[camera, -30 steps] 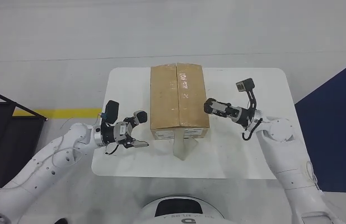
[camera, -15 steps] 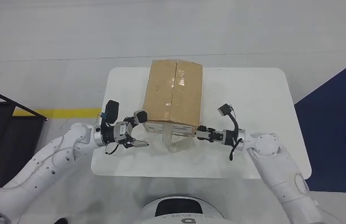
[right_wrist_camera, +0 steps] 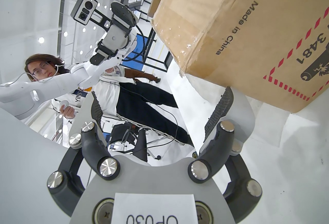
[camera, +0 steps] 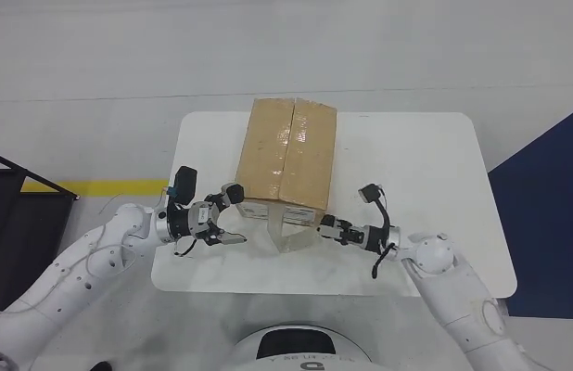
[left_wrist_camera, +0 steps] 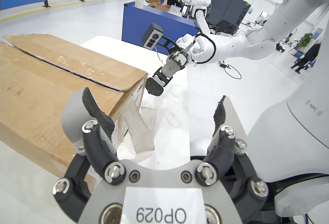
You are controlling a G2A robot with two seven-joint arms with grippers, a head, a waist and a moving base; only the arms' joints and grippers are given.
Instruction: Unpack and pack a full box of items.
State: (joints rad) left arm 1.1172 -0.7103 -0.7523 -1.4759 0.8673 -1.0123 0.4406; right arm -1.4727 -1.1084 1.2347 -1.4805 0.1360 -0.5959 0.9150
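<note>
Box [camera: 286, 153]: a closed cardboard carton resting on the white tabletop [camera: 407, 158], towards its far middle. The carton is turned slightly askew to the tabletop edges. The two top flaps meet at a seam running along the length, and the seam shows a ragged split with remnants of clear tape. A printed label is fixed to the near end face. A translucent tape strip [camera: 291, 243] hangs from that end face and lies partly on the tabletop in front of it.

Left claw [camera: 233, 216]: open, fingers spread wide, nothing held. It is positioned just beside the near left corner of the carton, low over the tabletop. One finger lies against the outline of the carton side; contact cannot be confirmed.

Right claw [camera: 322, 223]: open, fingers spread, nothing held. It is positioned at the near right corner of the carton, close to the lower edge of the end face and beside the tape strip. Whether a finger touches the carton cannot be determined.

The two claws face each other across the near end of the carton.
</note>
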